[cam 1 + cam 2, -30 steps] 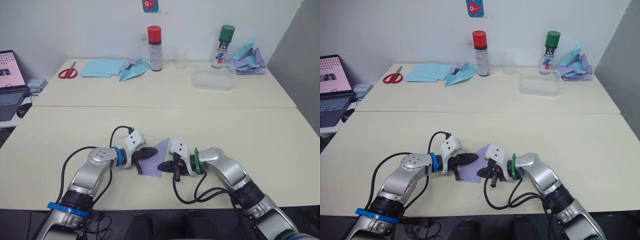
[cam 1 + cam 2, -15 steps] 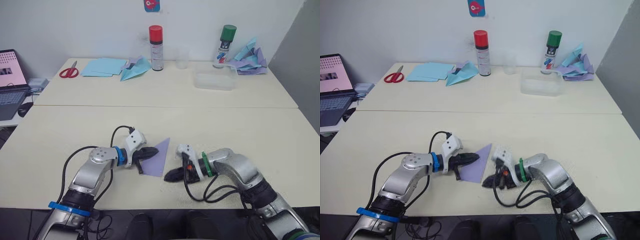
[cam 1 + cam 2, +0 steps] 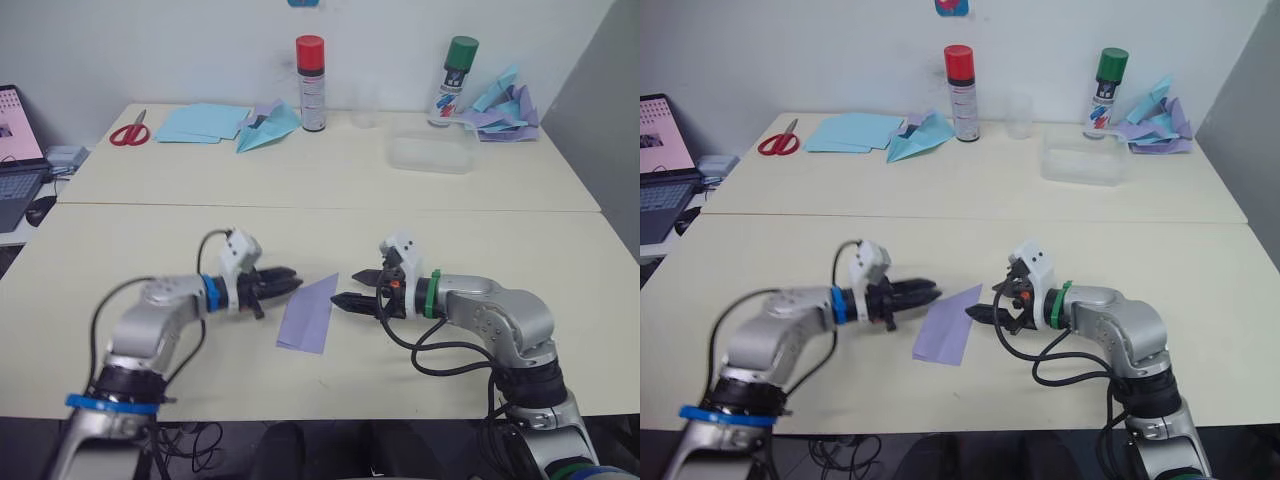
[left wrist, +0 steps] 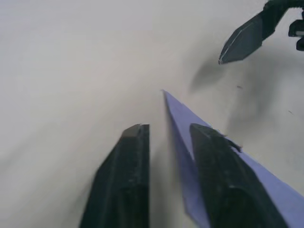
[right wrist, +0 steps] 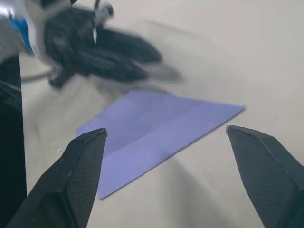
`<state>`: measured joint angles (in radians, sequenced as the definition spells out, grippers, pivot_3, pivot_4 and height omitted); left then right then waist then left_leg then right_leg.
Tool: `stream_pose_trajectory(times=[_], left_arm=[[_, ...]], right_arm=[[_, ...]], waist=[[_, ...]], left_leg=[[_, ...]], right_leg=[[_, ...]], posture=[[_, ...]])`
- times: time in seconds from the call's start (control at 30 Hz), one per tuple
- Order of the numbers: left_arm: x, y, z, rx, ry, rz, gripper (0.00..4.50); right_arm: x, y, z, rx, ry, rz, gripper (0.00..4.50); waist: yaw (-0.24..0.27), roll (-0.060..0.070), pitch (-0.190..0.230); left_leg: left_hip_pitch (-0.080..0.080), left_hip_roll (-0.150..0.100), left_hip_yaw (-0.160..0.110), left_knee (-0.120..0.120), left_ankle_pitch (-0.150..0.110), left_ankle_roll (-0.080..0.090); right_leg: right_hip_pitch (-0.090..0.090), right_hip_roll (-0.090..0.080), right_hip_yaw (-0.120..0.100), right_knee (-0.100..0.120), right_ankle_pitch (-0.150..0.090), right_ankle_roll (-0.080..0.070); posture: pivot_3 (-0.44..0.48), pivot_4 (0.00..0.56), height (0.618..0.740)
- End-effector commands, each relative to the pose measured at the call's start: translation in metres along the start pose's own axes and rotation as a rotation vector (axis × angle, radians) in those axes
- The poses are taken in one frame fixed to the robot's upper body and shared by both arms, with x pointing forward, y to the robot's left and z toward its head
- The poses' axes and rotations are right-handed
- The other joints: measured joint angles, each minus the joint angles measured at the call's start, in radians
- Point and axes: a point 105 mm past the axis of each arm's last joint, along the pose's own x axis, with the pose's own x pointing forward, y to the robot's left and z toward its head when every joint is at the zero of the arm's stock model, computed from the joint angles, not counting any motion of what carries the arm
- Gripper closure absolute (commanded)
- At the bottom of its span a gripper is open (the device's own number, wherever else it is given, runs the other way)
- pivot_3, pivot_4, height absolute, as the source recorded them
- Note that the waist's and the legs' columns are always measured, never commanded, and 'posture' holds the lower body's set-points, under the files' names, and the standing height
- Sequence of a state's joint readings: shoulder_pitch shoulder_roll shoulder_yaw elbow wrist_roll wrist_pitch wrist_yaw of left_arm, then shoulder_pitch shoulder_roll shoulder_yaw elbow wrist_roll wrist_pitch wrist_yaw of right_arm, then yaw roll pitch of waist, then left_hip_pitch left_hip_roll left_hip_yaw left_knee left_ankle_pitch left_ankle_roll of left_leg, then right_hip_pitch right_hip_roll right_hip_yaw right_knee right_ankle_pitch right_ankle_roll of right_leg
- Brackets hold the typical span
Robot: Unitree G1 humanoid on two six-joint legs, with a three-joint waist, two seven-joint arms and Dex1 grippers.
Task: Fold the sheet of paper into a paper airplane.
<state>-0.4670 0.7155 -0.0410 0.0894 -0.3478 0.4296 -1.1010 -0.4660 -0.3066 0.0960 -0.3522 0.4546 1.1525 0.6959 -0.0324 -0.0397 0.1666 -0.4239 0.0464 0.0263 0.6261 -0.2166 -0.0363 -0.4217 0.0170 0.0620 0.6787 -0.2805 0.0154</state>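
Observation:
The sheet of paper [image 3: 308, 313] is lavender and lies flat on the near table, folded into a narrow wedge with a pointed far corner, like a flat dart. My left gripper [image 3: 290, 281] hovers just left of its far end, open by a narrow gap with nothing between the fingers [image 4: 128, 175]. The paper [image 4: 266, 185] runs under and beside one of those fingers. My right gripper [image 3: 348, 289] points at the paper's far tip from the right and is wide open and empty. The paper [image 5: 156, 128] lies ahead between its spread fingertips [image 5: 80, 161].
On the far table stand a red-capped spray can [image 3: 310, 68], a green-capped can [image 3: 458, 65], a clear cup [image 3: 1018, 115] and a clear plastic box [image 3: 432, 155]. Light blue sheets [image 3: 205, 122], a light blue plane [image 3: 265, 128], scissors [image 3: 125, 133] and a paper heap [image 3: 505, 100] lie there. A laptop [image 3: 15, 150] sits at the left.
Both grippers have opened and let go of the paper. The right gripper has swung up from the paper's near side to its far tip, and the left has drawn back. The camera has shifted.

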Motion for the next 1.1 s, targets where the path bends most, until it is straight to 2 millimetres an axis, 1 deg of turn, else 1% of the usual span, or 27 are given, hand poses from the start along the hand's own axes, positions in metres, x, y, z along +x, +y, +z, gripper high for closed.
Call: stream_pose_trajectory(times=[0.03,0.1,0.2,0.27,0.37,0.43,0.5,0.57,0.67,0.83,0.97,1.1], left_arm=[[0.004,0.012,-0.012,0.313,0.14,-0.065,1.59],[0.015,0.016,-0.01,0.46,0.139,-0.106,1.01],[0.033,0.014,-0.005,0.687,0.107,-0.207,1.01],[0.042,0.012,-0.002,0.784,0.096,-0.257,1.01],[0.054,0.005,0.002,0.877,0.071,-0.335,1.01],[0.062,-0.003,0.006,0.903,0.029,-0.387,1.01],[0.066,-0.013,0.009,0.933,-0.008,-0.457,1.01],[0.066,-0.02,0.007,0.96,-0.015,-0.513,1.01],[0.064,-0.026,0.003,0.981,-0.009,-0.592,1.57],[0.063,-0.038,-0.002,1.039,-0.027,-0.669,3.15],[0.062,-0.041,-0.002,1.063,-0.04,-0.685,4.48],[0.061,-0.043,-0.001,1.071,-0.054,-0.69,4.48]], right_arm=[[-0.013,0.001,0.014,-0.054,-0.067,-0.011,0.2],[-0.017,0.0,0.015,-0.05,-0.08,-0.023,0.2],[-0.022,0.002,0.016,-0.05,-0.09,-0.029,0.2],[-0.023,0.003,0.017,-0.043,-0.098,-0.037,0.2],[-0.025,0.006,0.017,-0.04,-0.109,-0.048,0.2],[-0.025,0.006,0.018,-0.034,-0.12,-0.062,0.2],[-0.027,0.005,0.018,-0.032,-0.125,-0.077,0.2],[-0.029,0.004,0.018,-0.029,-0.127,-0.091,0.2],[-0.031,0.001,0.017,-0.012,-0.138,-0.112,0.2],[-0.036,-0.005,0.015,0.021,-0.146,-0.141,0.2],[-0.037,-0.008,0.013,0.022,-0.137,-0.151,0.2],[-0.035,-0.009,0.012,0.031,-0.138,-0.153,0.2]], waist=[[0.002,0.001,0.001],[0.003,0.002,0.002],[0.007,0.0,0.003],[0.006,-0.002,0.004],[0.006,-0.002,0.004],[0.002,-0.002,0.004],[0.0,-0.002,0.004],[-0.001,-0.002,0.004],[0.0,-0.002,0.004],[0.001,-0.002,0.004],[0.0,-0.002,0.004],[0.0,-0.002,0.004]], left_leg=[[0.0,-0.001,0.0,0.0,0.0,0.0],[0.0,-0.001,0.001,0.0,0.0,0.0],[-0.004,-0.001,0.002,0.002,0.0,0.0],[-0.008,-0.001,0.002,0.004,0.0,0.0],[-0.008,-0.002,0.002,0.004,0.0,0.0],[-0.008,-0.002,0.002,0.004,0.0,0.0],[-0.008,-0.002,0.002,0.004,0.0,0.0],[-0.008,-0.001,0.001,0.004,0.0,0.0],[-0.008,-0.002,-0.002,0.004,0.0,0.0],[-0.008,-0.001,-0.006,0.005,0.0,0.0],[-0.008,-0.001,-0.008,0.007,0.0,0.001],[-0.008,-0.001,-0.009,0.009,0.0,0.001]], right_leg=[[0.0,0.0,0.0,-0.001,0.0,-0.001],[0.0,-0.001,0.0,-0.001,0.001,-0.002],[-0.001,-0.002,-0.002,-0.003,0.001,-0.002],[-0.003,-0.002,-0.004,-0.003,0.002,-0.002],[-0.003,-0.001,-0.006,-0.003,0.002,-0.002],[-0.003,-0.001,-0.007,-0.002,0.002,-0.002],[-0.003,-0.001,-0.008,-0.001,0.002,-0.002],[-0.003,0.0,-0.01,0.0,0.002,-0.002],[-0.003,0.002,-0.013,0.001,0.002,-0.002],[-0.002,0.004,-0.017,0.002,0.002,-0.002],[0.0,0.004,-0.018,0.002,0.002,-0.002],[0.001,0.004,-0.019,0.002,0.002,-0.002]], posture=[[0.0,0.15,0.74],[0.0,0.15,0.74],[0.0,0.15,0.74],[0.0,0.15,0.74],[0.0,0.15,0.74],[0.0,0.15,0.74],[0.0,0.15,0.74],[0.0,0.15,0.74],[0.0,0.15,0.74],[0.0,0.15,0.74],[0.0,0.15,0.74],[0.0,0.15,0.74]])
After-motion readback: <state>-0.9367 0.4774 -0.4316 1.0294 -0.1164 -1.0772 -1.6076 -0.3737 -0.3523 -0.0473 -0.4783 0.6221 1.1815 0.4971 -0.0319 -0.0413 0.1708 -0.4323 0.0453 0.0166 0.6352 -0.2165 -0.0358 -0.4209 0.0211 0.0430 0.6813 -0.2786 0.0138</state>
